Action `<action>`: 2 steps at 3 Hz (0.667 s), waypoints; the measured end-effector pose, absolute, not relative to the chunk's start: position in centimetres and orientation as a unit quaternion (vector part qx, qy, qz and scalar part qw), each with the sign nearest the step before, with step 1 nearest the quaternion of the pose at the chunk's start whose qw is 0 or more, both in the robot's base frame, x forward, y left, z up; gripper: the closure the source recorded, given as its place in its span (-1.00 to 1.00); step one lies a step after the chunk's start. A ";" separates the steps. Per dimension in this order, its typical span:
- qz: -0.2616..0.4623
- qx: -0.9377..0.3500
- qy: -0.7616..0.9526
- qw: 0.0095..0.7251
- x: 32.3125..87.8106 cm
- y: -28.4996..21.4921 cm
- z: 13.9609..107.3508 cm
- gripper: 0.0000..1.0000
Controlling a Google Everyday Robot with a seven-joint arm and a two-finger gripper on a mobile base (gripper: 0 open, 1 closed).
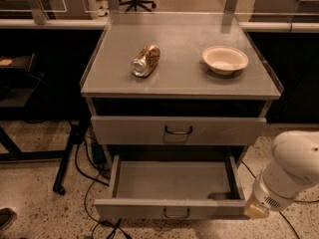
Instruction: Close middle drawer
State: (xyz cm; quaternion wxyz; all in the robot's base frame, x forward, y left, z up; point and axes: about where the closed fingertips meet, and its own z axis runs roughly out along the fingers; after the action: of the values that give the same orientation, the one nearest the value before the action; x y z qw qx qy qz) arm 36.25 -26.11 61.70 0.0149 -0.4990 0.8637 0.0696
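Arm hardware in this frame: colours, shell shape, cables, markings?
Arm: glossy white, bulbous rounded shell, narrowing to a white collar with a small dotted vent patch. Gripper, lower right by the open middle drawer's front corner: only a pale tan block shows. No cables or markings visible on it.

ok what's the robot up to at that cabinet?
It is set to close the middle drawer, which is pulled well out and looks empty. The arm comes in from the lower right, with the gripper low at the right end of the drawer's front panel. The drawer above is shut. On the cabinet top are a can lying on its side and a bowl.
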 end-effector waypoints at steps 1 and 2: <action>0.080 -0.490 0.868 -0.005 36.2 -25.6 56.4 1.00; 0.088 -0.485 0.870 -0.020 36.7 -25.3 52.9 1.00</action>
State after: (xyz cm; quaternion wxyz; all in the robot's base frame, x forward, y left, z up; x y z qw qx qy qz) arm 36.70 -25.32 52.92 -0.0200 -0.4847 0.8700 0.0880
